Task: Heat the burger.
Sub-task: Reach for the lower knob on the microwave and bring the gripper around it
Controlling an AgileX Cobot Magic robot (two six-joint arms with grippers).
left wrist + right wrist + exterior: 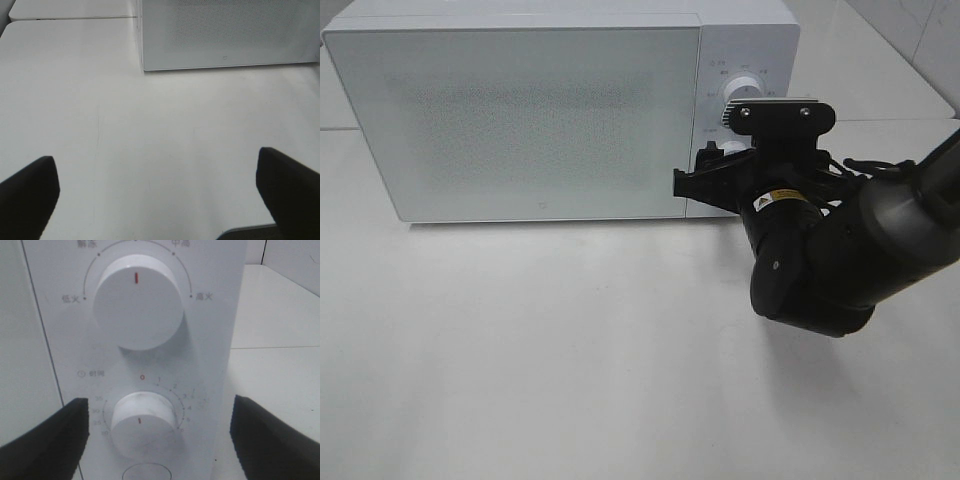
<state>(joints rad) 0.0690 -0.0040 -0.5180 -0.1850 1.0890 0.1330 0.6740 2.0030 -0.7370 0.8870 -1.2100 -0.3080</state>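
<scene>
Now: nothing held, burger out of view
Wide open, the right claw faces the boxy white microwave's small round white lower dial; the left claw hangs fully spread over the plain white table.

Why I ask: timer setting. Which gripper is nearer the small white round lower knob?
Right. The right gripper sits open facing the small white round lower knob; the left gripper hovers over the white table, far off.

Here's the white table, smooth and pale, with a white microwave standing on it toward the far side, door shut and facing forward. Off to the left, a seam runs up to the microwave's side, where a second white tabletop butts against the first.
</scene>
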